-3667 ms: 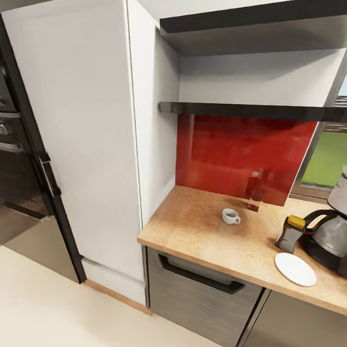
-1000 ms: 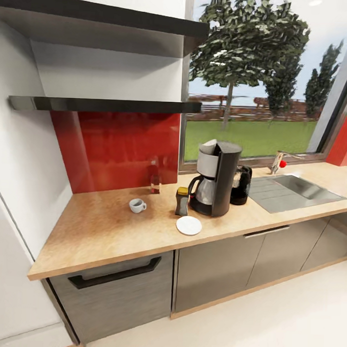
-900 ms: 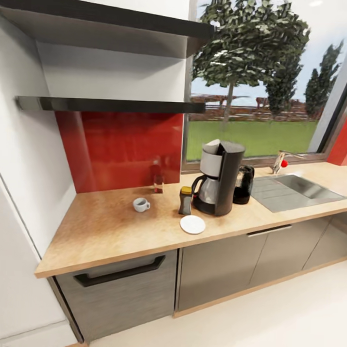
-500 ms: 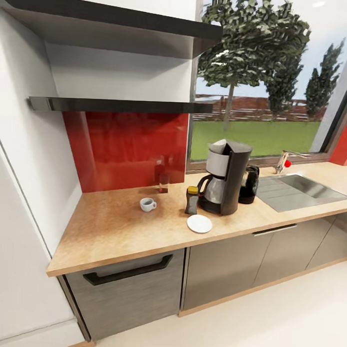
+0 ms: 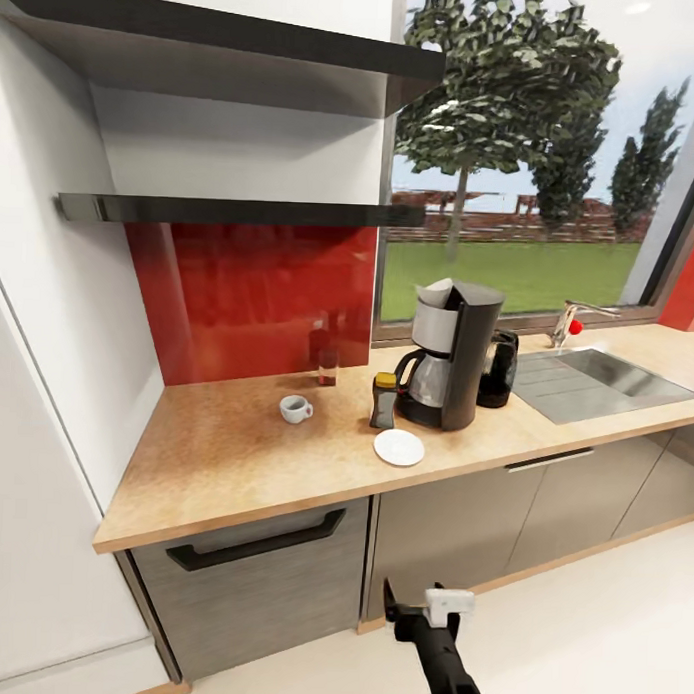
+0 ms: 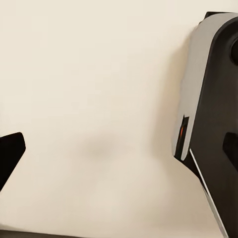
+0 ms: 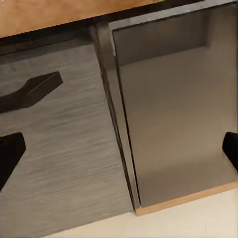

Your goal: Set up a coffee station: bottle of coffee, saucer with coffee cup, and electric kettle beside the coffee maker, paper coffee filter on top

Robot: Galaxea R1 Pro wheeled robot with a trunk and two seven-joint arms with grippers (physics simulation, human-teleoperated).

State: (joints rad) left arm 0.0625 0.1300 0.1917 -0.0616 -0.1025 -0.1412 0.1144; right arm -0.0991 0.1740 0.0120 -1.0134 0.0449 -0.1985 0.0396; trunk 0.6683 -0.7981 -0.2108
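On the kitchen countertop stands the coffee maker with the white paper coffee filter on its top. The bottle of coffee stands just left of it, and the empty saucer lies in front of it. Further left, the coffee cup sits alone on the worktop. The electric kettle is tucked behind the machine's right side. The kitchen shelf looks bare. My right arm reaches up low before the cabinets. My right gripper is open and empty; my left gripper is open over the floor.
A steel sink with a tap lies at the right. A small dark-topped block stands against the red backsplash. Grey drawer and cabinet door face my right gripper. A tall white cabinet is left.
The head view swung right from the tall cabinet to the whole counter, then settled. My right arm has come into the bottom of the head view. The counter's things have not moved.
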